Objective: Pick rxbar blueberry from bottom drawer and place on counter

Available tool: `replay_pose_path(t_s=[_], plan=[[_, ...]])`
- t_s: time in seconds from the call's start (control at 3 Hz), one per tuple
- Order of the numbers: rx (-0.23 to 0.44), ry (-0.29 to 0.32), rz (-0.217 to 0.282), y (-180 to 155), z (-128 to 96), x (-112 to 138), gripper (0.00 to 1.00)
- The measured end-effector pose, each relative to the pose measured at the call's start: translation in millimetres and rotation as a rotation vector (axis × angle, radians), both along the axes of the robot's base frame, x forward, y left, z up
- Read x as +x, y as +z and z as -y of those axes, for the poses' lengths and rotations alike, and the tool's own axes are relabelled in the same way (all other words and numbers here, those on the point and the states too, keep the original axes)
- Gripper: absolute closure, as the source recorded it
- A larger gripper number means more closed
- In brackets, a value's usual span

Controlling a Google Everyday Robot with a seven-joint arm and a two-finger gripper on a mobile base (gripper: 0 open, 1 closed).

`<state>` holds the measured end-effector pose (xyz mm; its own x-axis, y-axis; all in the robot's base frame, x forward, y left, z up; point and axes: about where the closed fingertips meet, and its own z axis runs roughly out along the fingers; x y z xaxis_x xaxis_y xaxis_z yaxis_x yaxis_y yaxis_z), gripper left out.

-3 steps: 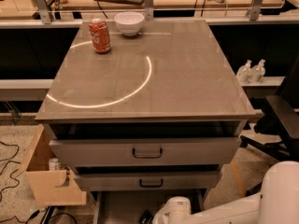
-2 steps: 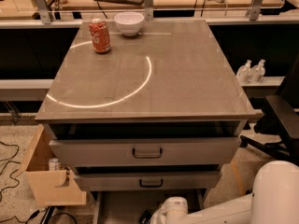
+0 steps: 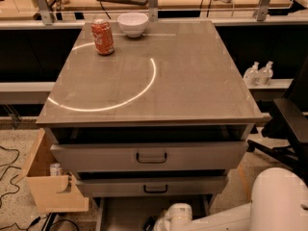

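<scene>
The bottom drawer (image 3: 122, 211) is pulled open below the two upper drawers, and a strip of its plain grey inside shows. My white arm reaches in from the lower right, its wrist (image 3: 175, 218) above the drawer. The gripper (image 3: 150, 224) is a dark shape at the bottom edge of the view, down inside the drawer. The rxbar blueberry is hidden or out of view. The counter (image 3: 192, 81) is a glossy grey-brown top with a white arc.
A red soda can (image 3: 103, 36) and a white bowl (image 3: 133, 23) stand at the counter's far left. A tan cardboard box stands at the left of the drawers. A black chair (image 3: 293, 119) stands at the right. Two bottles (image 3: 259, 73) sit on a shelf.
My arm's large white link has shifted slightly to the left. The wrist stays over the bottom drawer. Nothing on the counter has moved.
</scene>
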<state>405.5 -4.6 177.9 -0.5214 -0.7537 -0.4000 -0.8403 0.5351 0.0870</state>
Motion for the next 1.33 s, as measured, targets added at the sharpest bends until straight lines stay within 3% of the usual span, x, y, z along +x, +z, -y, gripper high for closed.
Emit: replay_pose_path(t_s=[1.33], plan=[[0.019, -0.044, 0.016, -49, 1, 7, 0.00]])
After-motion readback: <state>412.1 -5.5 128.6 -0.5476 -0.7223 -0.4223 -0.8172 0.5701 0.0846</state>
